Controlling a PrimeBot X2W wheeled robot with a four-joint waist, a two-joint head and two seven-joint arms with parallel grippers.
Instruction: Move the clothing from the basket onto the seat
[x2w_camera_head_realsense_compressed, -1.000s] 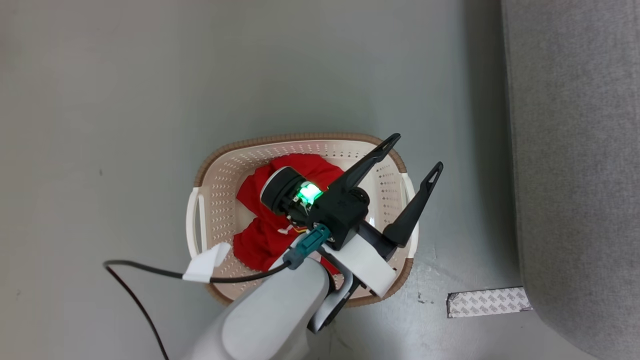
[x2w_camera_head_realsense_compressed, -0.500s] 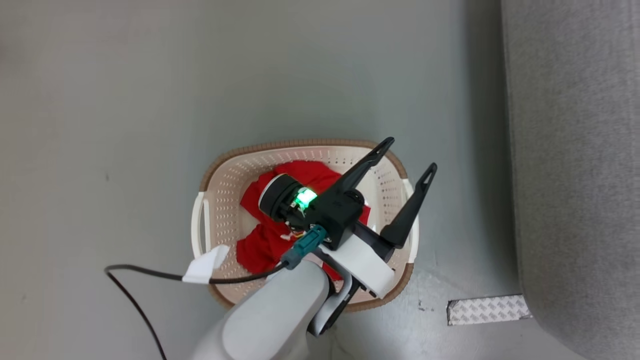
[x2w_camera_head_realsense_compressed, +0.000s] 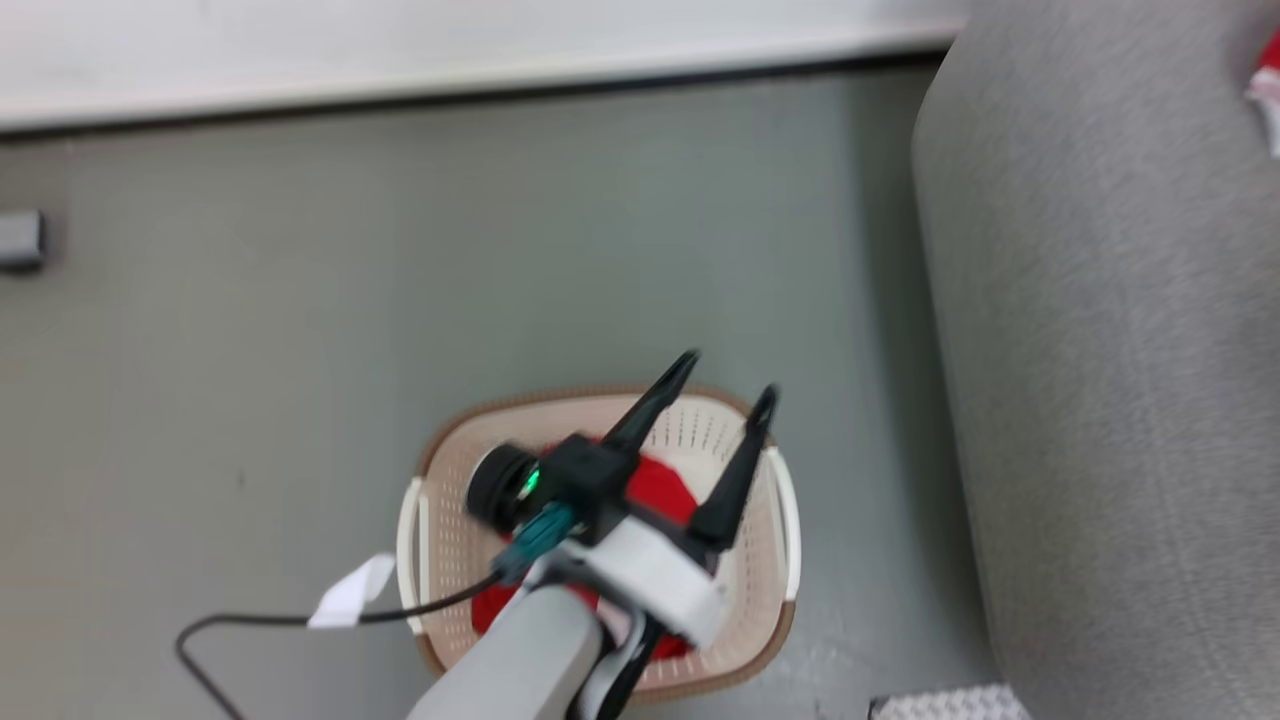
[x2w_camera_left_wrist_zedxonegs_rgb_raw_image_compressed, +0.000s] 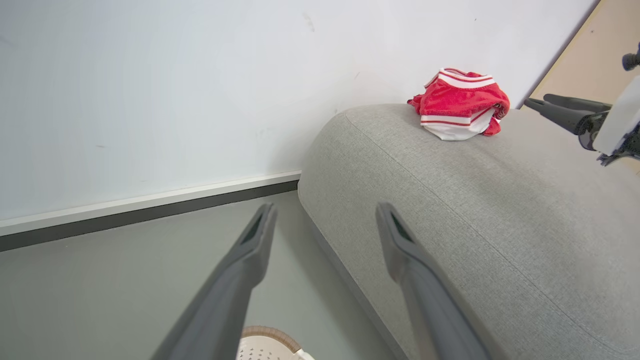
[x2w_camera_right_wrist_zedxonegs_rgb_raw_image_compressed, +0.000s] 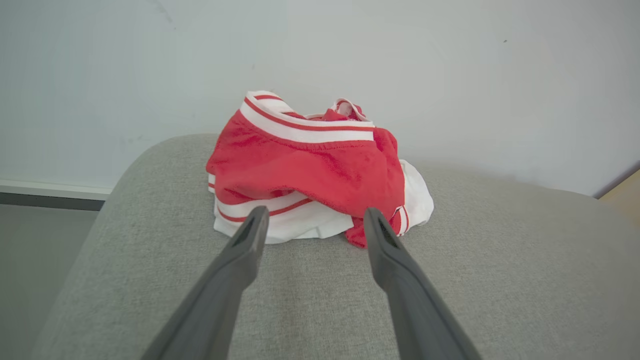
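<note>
We see right end effector (x2w_camera_right_wrist_zedxonegs_rgb_raw_image_compressed: 315, 217) spread, empty; jersey (x2w_camera_right_wrist_zedxonegs_rgb_raw_image_compressed: 310, 165) lies on couch (x2w_camera_right_wrist_zedxonegs_rgb_raw_image_compressed: 450, 280) just past its tips. Left end effector (x2w_camera_head_realsense_compressed: 729, 375) spread above basket (x2w_camera_head_realsense_compressed: 440, 560), red garment (x2w_camera_head_realsense_compressed: 660, 490) inside. We judge: tip left down, pinch a thick fold, lift clear of basket.

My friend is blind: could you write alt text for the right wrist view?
A crumpled red garment with white striped trim lies on a grey couch before a pale wall. The right claw, open and empty, points at it.
</note>
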